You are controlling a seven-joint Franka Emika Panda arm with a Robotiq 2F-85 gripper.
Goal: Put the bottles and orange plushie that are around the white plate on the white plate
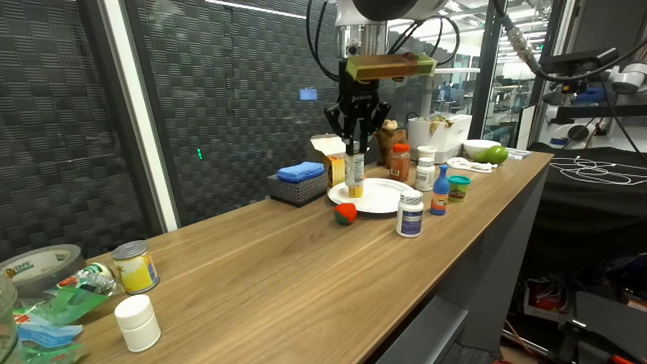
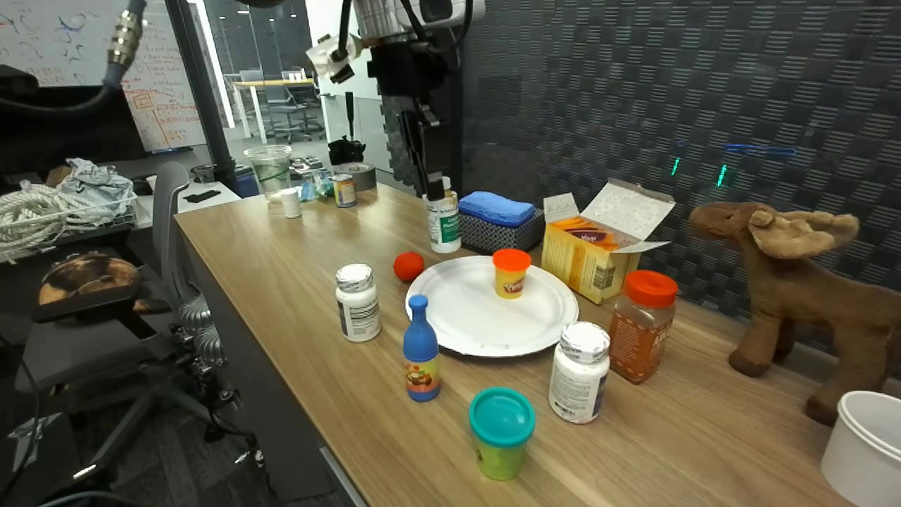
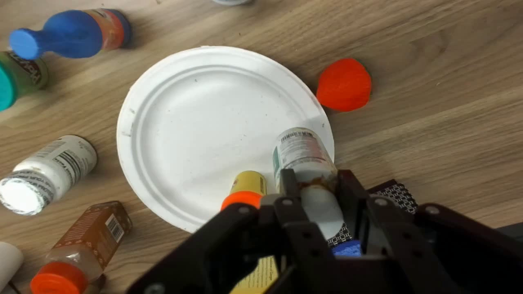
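Pinching the top part of a green-label bottle (image 2: 445,227), the black gripper (image 3: 318,179) has its two fingers closed around it and holds it up in the air, about upright. It is close to the edge of the white plate (image 3: 212,114), but I cannot tell if all of it is over the plate. A yellow tub (image 2: 509,285) with an orange lid sits on the plate. The orange plushie (image 2: 409,267) lies on the brown table (image 1: 242,273), just beside the plate. More bottles stand on the table around the plate: a white bottle with a purple label (image 1: 409,222), a small blue bottle (image 2: 421,348), another white bottle (image 2: 578,384) and a brown bottle (image 2: 639,341) with an orange lid. Near the small blue bottle is a green tub (image 2: 501,451) with a teal lid. A blue cloth (image 2: 496,208) lies on a dark box (image 2: 500,234), and next to that is a yellow box (image 2: 571,266) with its flaps open. A toy moose (image 2: 823,296) stands near the brown bottle. Well apart from the plate, down the table, are a plain white jar (image 1: 138,326) and a yellow can (image 1: 135,270).
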